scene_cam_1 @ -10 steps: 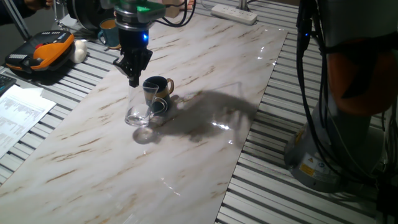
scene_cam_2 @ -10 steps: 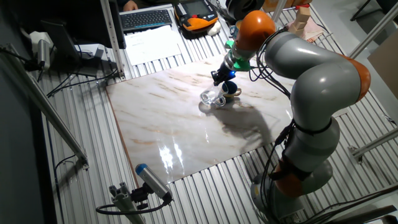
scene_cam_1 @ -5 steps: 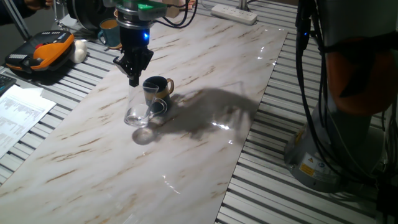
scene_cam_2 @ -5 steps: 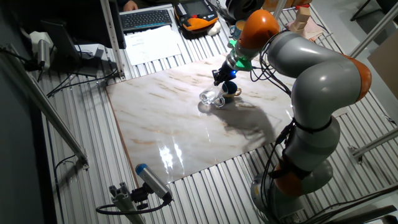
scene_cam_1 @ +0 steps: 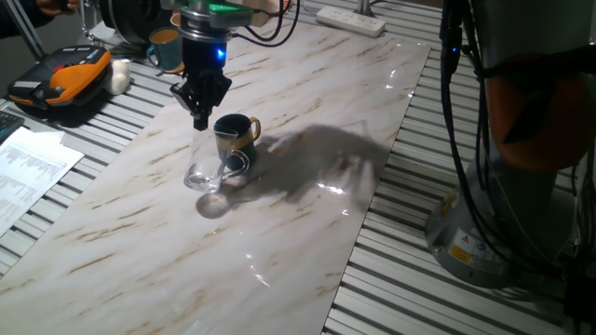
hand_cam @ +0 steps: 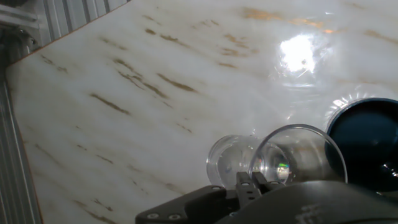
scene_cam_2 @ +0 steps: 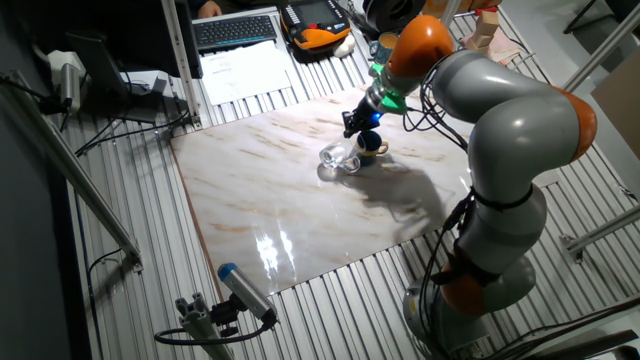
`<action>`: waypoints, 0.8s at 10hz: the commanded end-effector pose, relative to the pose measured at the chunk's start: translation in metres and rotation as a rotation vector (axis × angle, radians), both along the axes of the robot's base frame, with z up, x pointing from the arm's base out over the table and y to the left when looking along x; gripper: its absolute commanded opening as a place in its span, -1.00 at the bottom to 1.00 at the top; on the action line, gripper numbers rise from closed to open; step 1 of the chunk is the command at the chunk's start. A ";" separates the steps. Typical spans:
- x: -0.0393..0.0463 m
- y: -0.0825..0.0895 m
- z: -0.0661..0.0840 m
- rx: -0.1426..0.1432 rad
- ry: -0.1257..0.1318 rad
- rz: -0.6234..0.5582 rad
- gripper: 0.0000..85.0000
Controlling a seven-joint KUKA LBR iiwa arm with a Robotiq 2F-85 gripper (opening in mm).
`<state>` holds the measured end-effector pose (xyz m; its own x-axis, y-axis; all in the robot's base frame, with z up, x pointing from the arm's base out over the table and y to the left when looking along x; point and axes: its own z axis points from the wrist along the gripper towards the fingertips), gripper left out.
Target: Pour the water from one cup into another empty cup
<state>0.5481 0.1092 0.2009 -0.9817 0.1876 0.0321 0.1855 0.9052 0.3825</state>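
Note:
The clear glass mug (scene_cam_1: 206, 165) is held above the marble board right beside the dark navy mug (scene_cam_1: 235, 134) with its tan handle. My gripper (scene_cam_1: 199, 118) hangs over the glass mug's rim on the side away from the dark mug. In the hand view the gripper (hand_cam: 252, 182) is shut on the near rim of the glass mug (hand_cam: 281, 160), and the dark mug's (hand_cam: 368, 142) opening shows at the right edge. From the other fixed view the gripper (scene_cam_2: 352, 127) sits above the glass mug (scene_cam_2: 338, 157), the dark mug (scene_cam_2: 372, 146) just behind. Whether water is in the glass cannot be made out.
A teal mug (scene_cam_1: 166, 48) with orange inside, an orange-black device (scene_cam_1: 61, 80) and papers (scene_cam_1: 28, 172) lie on the slatted table left of the marble board (scene_cam_1: 279, 223). A power strip (scene_cam_1: 350, 19) lies at the back. The arm's base (scene_cam_1: 494, 223) stands at the right.
The gripper and the glass mug have hardly moved. The grip looks the same.

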 end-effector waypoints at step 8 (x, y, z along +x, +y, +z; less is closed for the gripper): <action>0.0095 -0.007 0.002 0.097 0.021 -0.045 -1.00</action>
